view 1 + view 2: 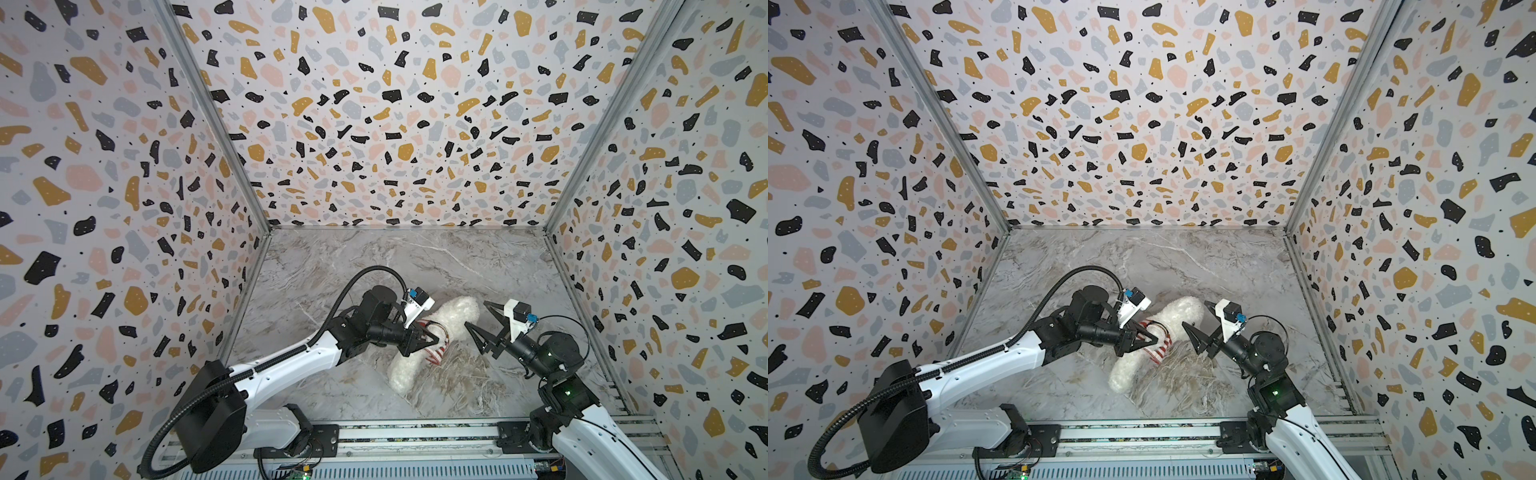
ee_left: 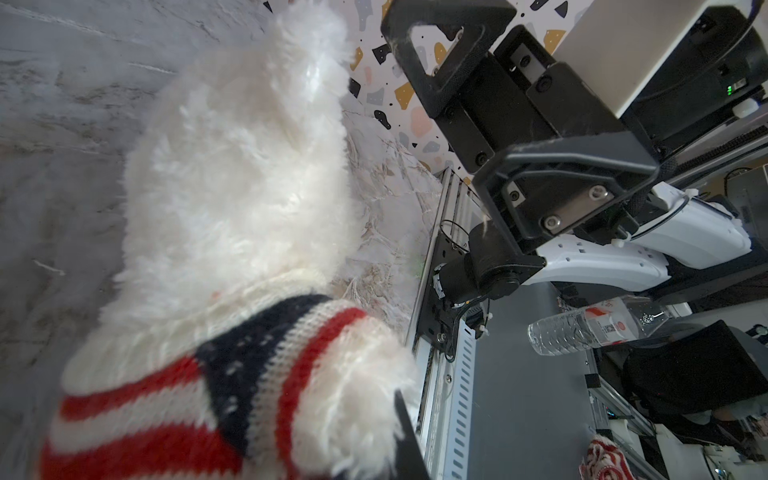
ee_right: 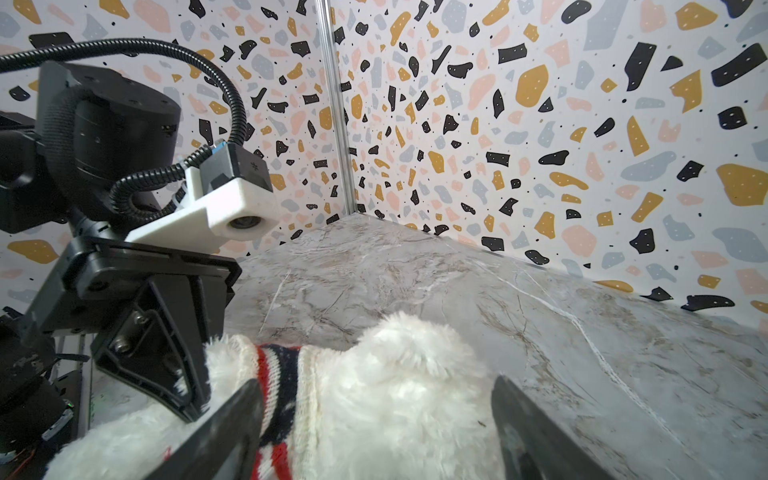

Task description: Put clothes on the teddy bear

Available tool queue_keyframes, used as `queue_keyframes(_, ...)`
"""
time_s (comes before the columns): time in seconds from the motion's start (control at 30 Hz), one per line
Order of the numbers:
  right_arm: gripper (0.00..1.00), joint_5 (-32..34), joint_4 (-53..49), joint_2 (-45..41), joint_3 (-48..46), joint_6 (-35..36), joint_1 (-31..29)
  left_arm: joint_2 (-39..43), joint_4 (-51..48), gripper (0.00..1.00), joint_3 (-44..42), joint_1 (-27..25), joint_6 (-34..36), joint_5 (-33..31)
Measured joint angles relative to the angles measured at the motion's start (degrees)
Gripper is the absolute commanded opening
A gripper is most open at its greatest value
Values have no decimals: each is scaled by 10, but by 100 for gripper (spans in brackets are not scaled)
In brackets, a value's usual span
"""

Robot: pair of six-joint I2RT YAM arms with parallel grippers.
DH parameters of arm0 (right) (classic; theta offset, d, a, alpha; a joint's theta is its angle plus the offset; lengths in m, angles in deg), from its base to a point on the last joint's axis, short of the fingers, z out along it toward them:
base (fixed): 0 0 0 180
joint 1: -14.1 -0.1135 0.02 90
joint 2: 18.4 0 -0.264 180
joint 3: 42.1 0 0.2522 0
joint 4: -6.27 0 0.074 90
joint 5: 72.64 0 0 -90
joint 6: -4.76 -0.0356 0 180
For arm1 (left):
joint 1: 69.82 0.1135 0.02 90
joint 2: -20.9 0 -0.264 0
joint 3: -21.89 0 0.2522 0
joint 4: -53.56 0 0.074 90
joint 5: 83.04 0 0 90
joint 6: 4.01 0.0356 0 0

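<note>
Teddy bear (image 1: 451, 318) is held above bench (image 1: 374, 270). Striped sweater (image 1: 436, 353) is bunched at torso. Left gripper (image 1: 430, 340) jaws clenched on sweater. Right gripper (image 1: 478, 318) jaws released, flanking head. Likely left: pull hem down.

teddy bear (image 1: 455, 311) held above table (image 1: 374, 266) | sweater (image 1: 438, 355) around its middle | left tool (image 1: 433, 340) on sweater | right tool (image 1: 476, 313) at bear's right

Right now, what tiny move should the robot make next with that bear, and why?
Probably close the right gripper on the teddy bear: its open jaws straddle the fluffy plush, while the left gripper pinches the striped sweater, ready to pull.
</note>
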Motion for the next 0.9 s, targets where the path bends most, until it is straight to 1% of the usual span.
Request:
queue_keyframes(0.1, 82, 16, -1, 10, 0, 4, 0, -15, -4, 0, 0, 15, -1, -5)
queue_keyframes(0.23, 81, 45, -7, 36, 0, 4, 0, -59, 0, 0, 0, 52, -14, -17)
queue_keyframes(0.33, 80, 63, -10, 53, 0, 3, -1, -92, 12, 4, 0, 73, -20, -24)
queue_keyframes(0.4, 80, 68, -10, 63, 0, 1, -1, -107, 20, 9, 0, 84, -21, -28)
queue_keyframes(0.5, 79, 73, -14, 72, 0, -4, -1, -118, 31, 20, 0, 106, -25, -37)
queue_keyframes(0.57, 79, 74, -14, 73, 0, -8, -1, -118, 33, 28, 2, 126, -27, -58)
queue_keyframes(0.6, 79, 74, -14, 73, 0, -9, -1, -118, 34, 30, 3, 134, -26, -69)
queue_keyframes(0.73, 79, 75, -14, 73, 0, -12, -2, -114, 34, 44, 5, 156, -27, -141)
queue_keyframes(0.8, 79, 75, -14, 73, 0, -14, -2, -111, 30, 49, 5, 157, -27, -174)
queue_keyframes(0.9, 79, 75, -14, 73, 0, -17, -2, -102, 22, 57, 5, 156, -29, -214)
